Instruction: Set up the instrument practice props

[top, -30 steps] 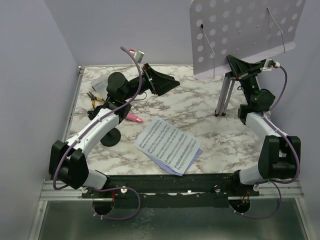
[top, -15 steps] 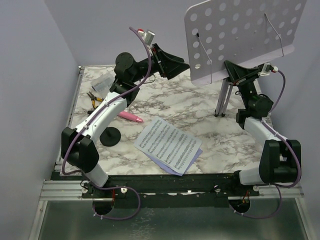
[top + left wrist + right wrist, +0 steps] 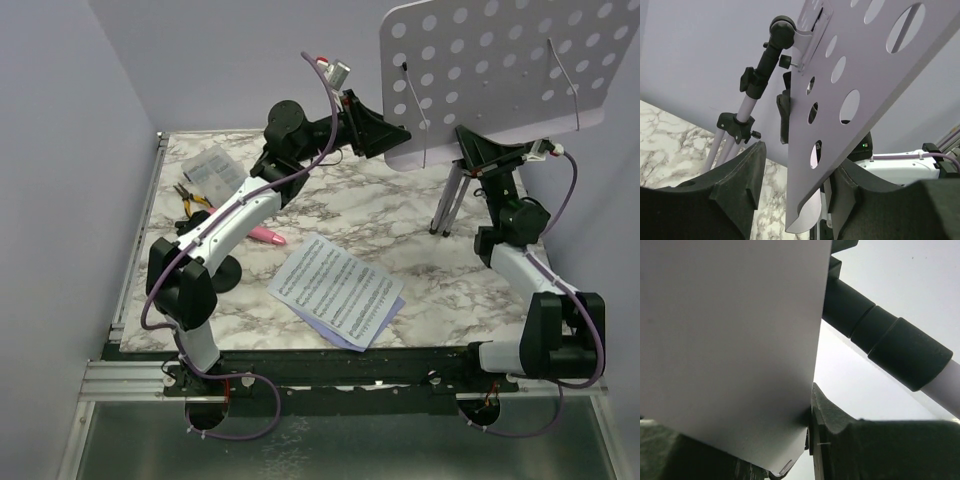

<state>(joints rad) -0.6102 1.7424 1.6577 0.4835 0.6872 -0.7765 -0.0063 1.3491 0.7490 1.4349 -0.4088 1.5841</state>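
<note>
Nearest us, the printed sheet-music pages (image 3: 338, 292) lie fanned flat on the marble worktop (image 3: 400, 215), none on the stand yet. Just left of them, the small black mic stand (image 3: 230, 270) peeks out from behind the left arm. A little beyond, the pink microphone (image 3: 267, 235) lies on its side, apart from that stand. Farther back on the left sit the orange-handled pliers (image 3: 193, 198) and the clear compartment box (image 3: 210, 167), both out of play. Now to the action at the back. The silver tripod (image 3: 448, 200) has its legs bunched together, feet down near the worktop, so we judge it cannot stand alone. The right gripper (image 3: 478, 152) looks clamped on the lower edge of the lavender music-stand desk (image 3: 500, 70); its wrist view shows the panel wedged against a finger. The left gripper (image 3: 385, 132) is half open and closing, with the desk's lower-left edge sitting between its jaws and not yet pinched. Here is the danger: if the right lets go before the legs are opened, the whole stand topples onto the pages. If the left closes off-centre on that thin panel, it could twist the desk on its tilt joint, or the two arms could pull against each other and the edge could slip free.
</note>
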